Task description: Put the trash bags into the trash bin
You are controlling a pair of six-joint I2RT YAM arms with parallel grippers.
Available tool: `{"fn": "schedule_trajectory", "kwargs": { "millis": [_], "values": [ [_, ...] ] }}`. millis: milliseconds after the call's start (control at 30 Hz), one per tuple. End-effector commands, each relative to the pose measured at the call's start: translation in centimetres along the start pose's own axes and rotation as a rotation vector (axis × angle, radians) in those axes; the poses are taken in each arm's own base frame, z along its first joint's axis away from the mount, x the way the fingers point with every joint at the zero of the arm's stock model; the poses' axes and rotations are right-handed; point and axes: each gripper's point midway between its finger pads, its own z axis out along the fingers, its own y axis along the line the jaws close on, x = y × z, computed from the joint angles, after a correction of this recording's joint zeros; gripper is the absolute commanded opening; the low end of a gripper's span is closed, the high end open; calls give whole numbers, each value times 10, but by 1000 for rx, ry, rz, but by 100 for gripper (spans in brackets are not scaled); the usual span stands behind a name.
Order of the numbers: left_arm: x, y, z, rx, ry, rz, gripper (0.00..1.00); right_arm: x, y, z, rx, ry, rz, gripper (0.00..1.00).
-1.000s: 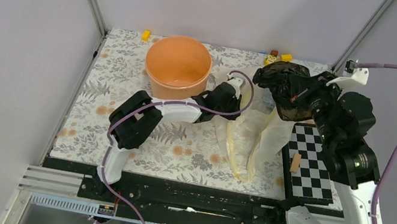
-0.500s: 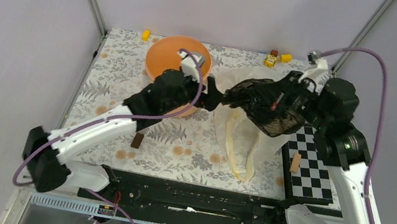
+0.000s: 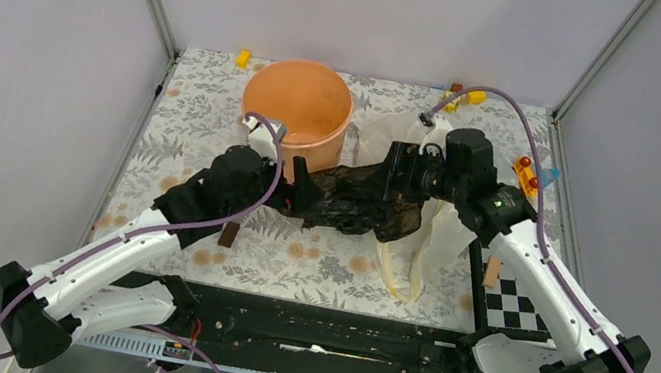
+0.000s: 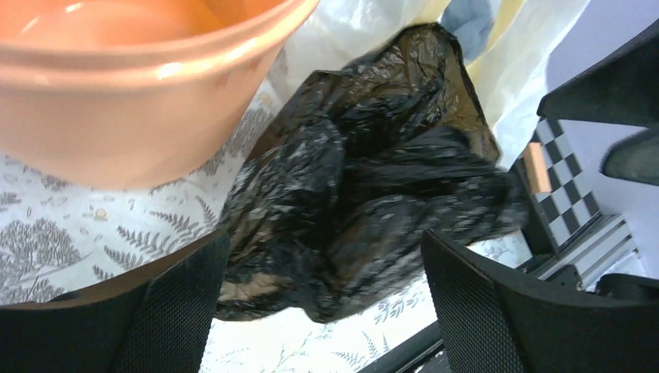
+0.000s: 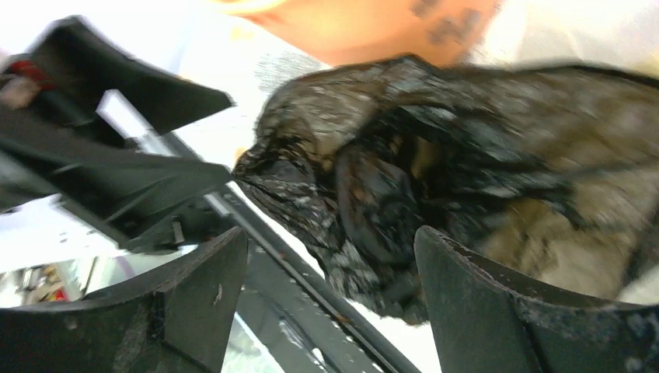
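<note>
The black trash bag (image 3: 359, 202) is crumpled in the air above the floral tabletop (image 3: 195, 123), just on the near side of the peach-orange trash bin (image 3: 302, 91) and outside it. Its right end spreads over the cream-white translucent bag (image 3: 417, 252). The left hand (image 4: 324, 249) sits at the bag's left end with its fingers spread wide, the heap of film lying between and beyond them but not pinched. The right hand (image 5: 330, 233) faces it from the other end, its fingers likewise apart around the crinkled plastic and gripping nothing. So the bag is loose in the air, held by neither hand. It looks very light, thin and glossy. It should be limp rather than stiff, likely to slip from a shallow pinch, and sure to sag and trail when held up. The best hold is probably the thick bunched ridge in the middle of the heap, where several folds stack up, rather than the brownish stretched single layer near the edge. Near the tabletop, a deep bite risks catching the cream-white bag beneath, and the trailing film must clear the bin's rim.
</note>
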Motion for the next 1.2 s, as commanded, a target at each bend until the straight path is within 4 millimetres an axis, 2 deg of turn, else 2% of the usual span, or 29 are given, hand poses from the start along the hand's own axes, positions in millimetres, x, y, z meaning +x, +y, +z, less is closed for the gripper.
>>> {"fn": "schedule_trajectory", "kwargs": {
  "millis": [0,67,167,267,533,667,700,767,800,900,933,967,1067,1133,1167],
  "values": [
    [21,12,-1,-23,35,-24,95,5,-61,2,278,-59,-30,86],
    [33,17,4,-34,62,-39,96,10,-86,7,381,-54,-20,88],
    [54,24,15,-49,116,-49,96,16,-112,19,477,-40,-4,98],
    [72,34,26,-74,137,-56,96,14,-135,28,566,-82,13,100],
    [111,63,49,-134,134,-113,99,-29,-172,49,699,-335,31,100],
    [125,77,55,-177,133,-153,99,-44,-211,63,848,-373,82,96],
    [128,80,55,-177,133,-160,99,-46,-222,66,868,-373,115,93],
    [135,84,57,-170,137,-177,98,-49,-242,75,862,-370,181,81],
    [136,85,58,-160,134,-186,96,-53,-251,78,851,-376,198,68],
    [143,85,59,-122,140,-205,86,-77,-280,72,884,-413,234,12],
    [145,86,59,-120,142,-205,83,-88,-290,66,909,-426,239,3],
    [147,88,59,-124,147,-202,80,-102,-301,57,941,-443,246,0],
    [149,92,58,-136,156,-187,76,-139,-334,25,1019,-474,279,0],
    [149,93,57,-137,158,-178,76,-160,-341,11,1028,-471,276,1],
    [148,93,57,-136,158,-172,76,-164,-340,8,1032,-441,250,7]
  ]
}}
